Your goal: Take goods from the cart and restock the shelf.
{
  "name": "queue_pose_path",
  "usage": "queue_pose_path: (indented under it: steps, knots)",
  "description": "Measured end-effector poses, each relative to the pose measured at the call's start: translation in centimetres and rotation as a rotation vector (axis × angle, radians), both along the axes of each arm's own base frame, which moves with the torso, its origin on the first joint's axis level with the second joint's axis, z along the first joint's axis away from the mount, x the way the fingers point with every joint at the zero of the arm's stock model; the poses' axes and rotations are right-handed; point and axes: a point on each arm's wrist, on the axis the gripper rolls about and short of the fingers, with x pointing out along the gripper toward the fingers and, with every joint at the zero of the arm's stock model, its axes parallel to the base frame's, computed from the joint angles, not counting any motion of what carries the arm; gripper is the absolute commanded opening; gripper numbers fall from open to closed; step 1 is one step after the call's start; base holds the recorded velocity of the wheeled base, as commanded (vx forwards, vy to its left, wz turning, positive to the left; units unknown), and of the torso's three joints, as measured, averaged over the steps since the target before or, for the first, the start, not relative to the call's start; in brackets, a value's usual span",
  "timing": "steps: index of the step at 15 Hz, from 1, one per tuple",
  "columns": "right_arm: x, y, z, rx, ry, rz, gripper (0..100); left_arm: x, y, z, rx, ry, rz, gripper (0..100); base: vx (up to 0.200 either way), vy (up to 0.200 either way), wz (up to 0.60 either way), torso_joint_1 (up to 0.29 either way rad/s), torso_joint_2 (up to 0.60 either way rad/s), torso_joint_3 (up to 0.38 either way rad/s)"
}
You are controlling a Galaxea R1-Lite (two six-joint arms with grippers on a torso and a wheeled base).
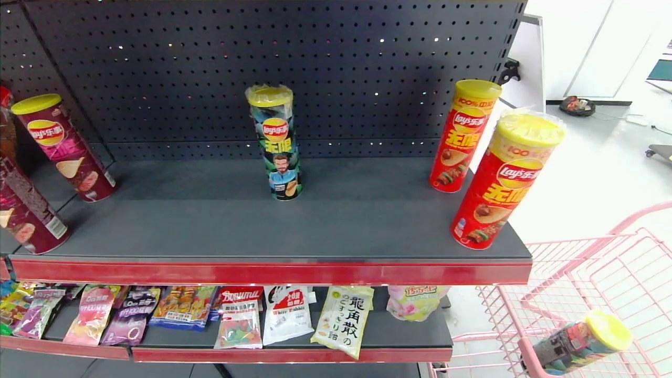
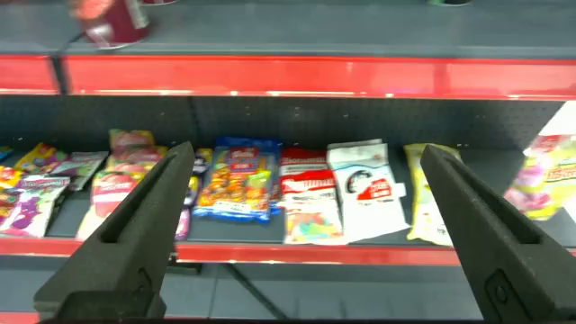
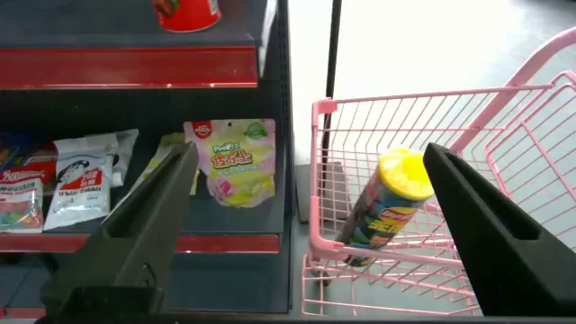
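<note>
Chip can (image 3: 389, 209) leans in the cart (image 3: 405, 97), ahead of the right hand (image 3: 308, 153), fingers apart

The left pincer (image 2: 306, 151) points forward, its two dark jaws spread wide apart and gripping nothing. The right pincer (image 3: 310, 150) has the same pose, jaws wide and empty.

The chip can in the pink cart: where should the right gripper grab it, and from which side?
Grip the chip can around its mid-body, just below the yellow lid, with the jaws across the tube. Come from above, through the open top of the pink cart: its wire walls block the sides, and the can leans lid-up against a corner. The right gripper is open wide, probably enough to span it.
</note>
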Motion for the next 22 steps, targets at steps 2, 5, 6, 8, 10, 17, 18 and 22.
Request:
queue_pose_path:
  steps: [2,5,6,8,10,17,18,22]
  knots:
    - [0.0,0.0,0.0,0.0,0.0,0.0,100,0.0,0.0,0.0,0.0,0.0,0.001,100,0.0,0.0,-0.6,-0.002,0.0,0.002]
    - [0.0,0.0,-0.02,0.0,0.002,0.001,100,0.0,0.0,0.01,0.0,-0.001,0.002,100,0.0,0.0,-0.6,0.002,0.0,0.001]
    - [0.0,0.0,-0.01,0.0,0.001,0.0,100,0.0,0.0,0.02,0.0,-0.002,0.001,100,0.0,0.0,-0.6,0.007,0.02,0.012]
    - [0.0,0.0,0.02,0.0,-0.001,-0.001,100,0.0,0.0,0.0,0.0,0.0,0.001,100,0.0,0.0,-0.6,0.002,0.0,0.007]
    - [0.0,0.0,0.0,0.0,0.0,0.0,100,0.0,0.0,0.0,0.0,0.0,0.0,100,0.0,0.0,-0.6,0.002,0.0,0.0]
    - [0.0,0.0,0.0,0.001,0.0,0.0,100,-0.01,0.0,0.02,0.0,-0.001,0.0,100,0.0,0.0,0.0,-0.014,0.03,0.02]
    - [0.0,0.0,0.0,0.001,0.0,0.0,100,0.0,0.0,0.02,0.0,-0.001,0.0,100,0.0,0.0,0.0,-0.119,0.32,0.193]
    - [0.0,0.0,0.0,0.001,0.0,0.0,100,0.0,0.0,0.0,0.0,0.0,0.0,100,0.0,0.0,0.0,-0.141,0.37,0.22]
